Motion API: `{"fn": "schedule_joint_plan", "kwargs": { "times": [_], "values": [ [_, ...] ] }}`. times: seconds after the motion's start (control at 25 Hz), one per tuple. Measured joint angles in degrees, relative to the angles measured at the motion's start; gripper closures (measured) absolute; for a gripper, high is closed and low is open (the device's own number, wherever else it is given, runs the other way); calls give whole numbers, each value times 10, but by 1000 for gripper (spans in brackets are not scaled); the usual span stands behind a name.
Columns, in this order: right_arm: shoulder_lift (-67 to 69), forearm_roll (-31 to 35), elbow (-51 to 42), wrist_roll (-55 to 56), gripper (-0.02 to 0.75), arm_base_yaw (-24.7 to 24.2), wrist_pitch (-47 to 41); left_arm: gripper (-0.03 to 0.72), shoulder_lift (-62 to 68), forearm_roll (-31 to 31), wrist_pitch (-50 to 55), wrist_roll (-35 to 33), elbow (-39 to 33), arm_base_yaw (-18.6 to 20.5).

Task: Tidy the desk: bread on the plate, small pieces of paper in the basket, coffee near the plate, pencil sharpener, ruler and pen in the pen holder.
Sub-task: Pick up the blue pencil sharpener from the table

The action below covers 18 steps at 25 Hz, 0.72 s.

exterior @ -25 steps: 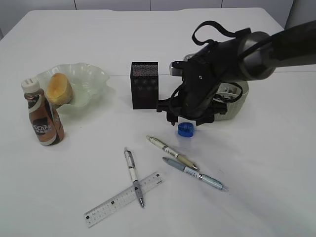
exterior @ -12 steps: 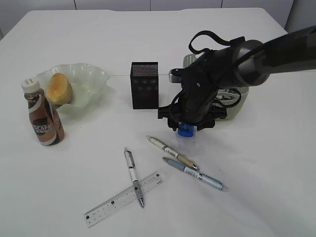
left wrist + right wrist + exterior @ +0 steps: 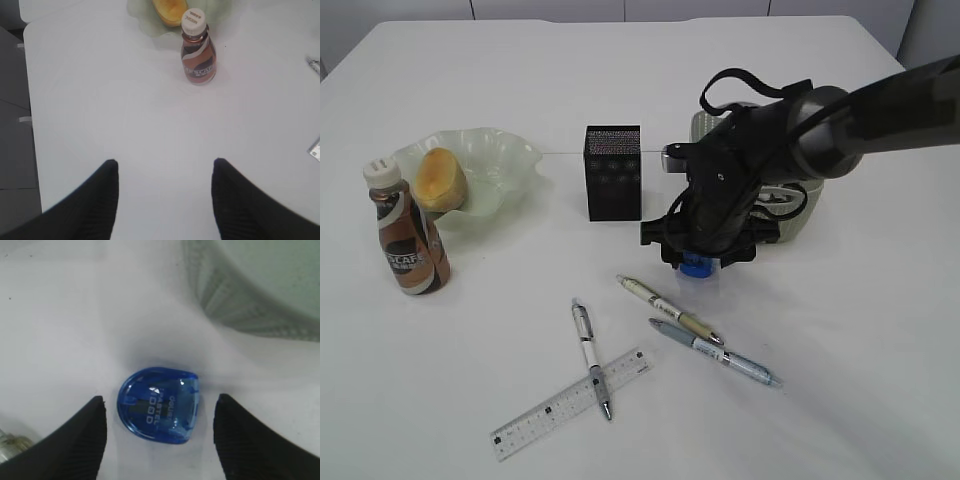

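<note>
1. Left gripper [image 3: 165,200]: spread wide over bare desk [image 3: 125,115], nothing between the fingers, well back from the coffee [image 3: 198,55].
2. Far left in the exterior view: coffee [image 3: 408,235] upright, just in front of the plate [image 3: 505,165]; bread [image 3: 440,178] on the plate's left part.
3. Centre: pen holder [image 3: 613,172] upright, apart from the plate.
4. Front: ruler [image 3: 570,403] flat, crossed by a pen [image 3: 591,358]; two more pens [image 3: 670,309] [image 3: 717,353] to its right.
5. Right gripper [image 3: 699,262]: lowered over the blue pencil sharpener [image 3: 160,405], fingers [image 3: 75,440] parted on either side, not touching it.
6. Right: basket [image 3: 798,205] mostly hidden behind the arm; its perforated wall [image 3: 235,305] just beyond the sharpener.
</note>
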State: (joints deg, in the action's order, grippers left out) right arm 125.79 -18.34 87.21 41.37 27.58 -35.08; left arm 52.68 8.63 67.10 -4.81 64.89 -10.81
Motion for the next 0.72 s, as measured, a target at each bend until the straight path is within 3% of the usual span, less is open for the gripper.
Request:
{"fn": "schedule_joint_plan", "kwargs": {
  "times": [0.72],
  "values": [
    [0, -7, 0, 1, 246, 0, 7, 254, 0, 0, 0, 0, 0, 0]
  ]
}}
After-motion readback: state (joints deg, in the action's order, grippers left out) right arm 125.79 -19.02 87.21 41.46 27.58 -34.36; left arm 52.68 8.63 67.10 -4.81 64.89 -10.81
